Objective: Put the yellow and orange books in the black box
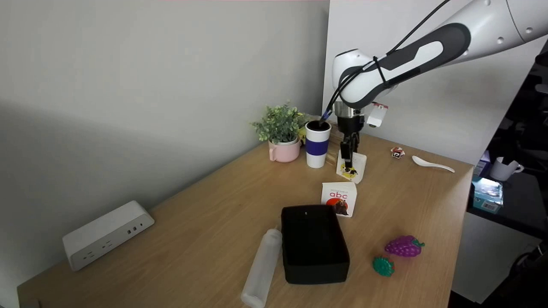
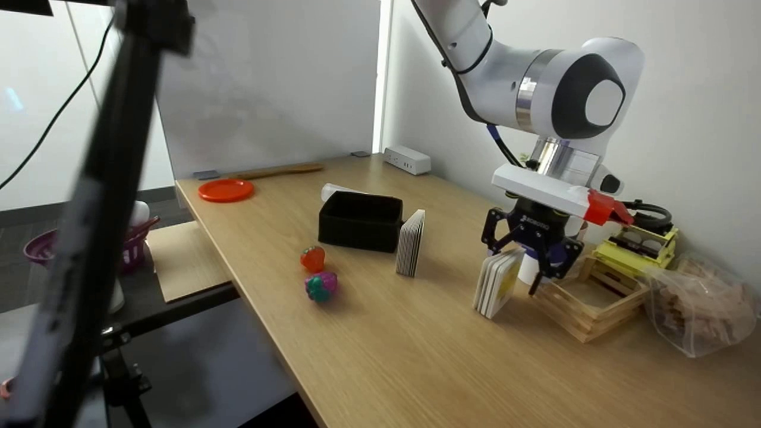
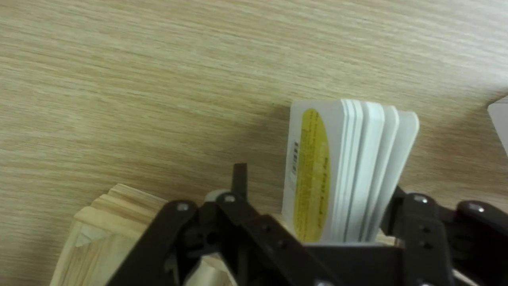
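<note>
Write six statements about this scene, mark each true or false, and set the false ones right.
1. The yellow book stands between the jaws of the gripper. True.
2. The orange book stands on edge. True.
3. The gripper is clamped on the yellow book. False: the gripper is open, with a gap on one side of the book in the wrist view.
4. The orange book is inside the black box. False: it stands outside, beside the black box.
5. The white spoon lies on the table. True.
6. The bottle stands upright. False: the bottle lies on its side.
</note>
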You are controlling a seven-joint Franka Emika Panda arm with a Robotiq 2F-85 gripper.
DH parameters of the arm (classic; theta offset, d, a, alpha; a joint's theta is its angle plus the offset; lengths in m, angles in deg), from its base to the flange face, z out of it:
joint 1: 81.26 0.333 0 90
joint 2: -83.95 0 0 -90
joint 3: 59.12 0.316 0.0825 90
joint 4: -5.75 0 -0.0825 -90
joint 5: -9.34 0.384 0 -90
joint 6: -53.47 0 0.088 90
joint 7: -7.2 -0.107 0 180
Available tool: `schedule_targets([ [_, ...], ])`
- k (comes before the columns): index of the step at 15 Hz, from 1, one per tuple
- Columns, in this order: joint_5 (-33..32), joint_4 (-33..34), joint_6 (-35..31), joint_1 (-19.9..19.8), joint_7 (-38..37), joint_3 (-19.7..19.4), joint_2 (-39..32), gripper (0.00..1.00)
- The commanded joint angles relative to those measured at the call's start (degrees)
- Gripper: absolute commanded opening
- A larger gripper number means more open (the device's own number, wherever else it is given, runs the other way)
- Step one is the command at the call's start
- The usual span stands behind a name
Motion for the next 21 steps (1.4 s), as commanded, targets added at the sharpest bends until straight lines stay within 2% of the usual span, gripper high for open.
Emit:
schedule_targets([
  [1,-0.75,3.06,1.98,0.14,-0.92,-0.28,-1.63,0.44],
  [7,-0.71,2.81,2.24,0.31,-1.94,-0.40,-1.01,0.02],
  [9,-0.91,2.18,2.68,0.58,-2.84,-0.67,-0.34,0.00],
  [10,-0.96,1.75,2.86,0.69,-3.41,-0.78,0.05,0.04],
  [14,-1.10,0.22,4.19,1.06,-5.38,-0.99,1.62,0.04],
  [21,-0.24,-1.60,8.30,0.59,-4.28,-0.03,5.42,0.04],
])
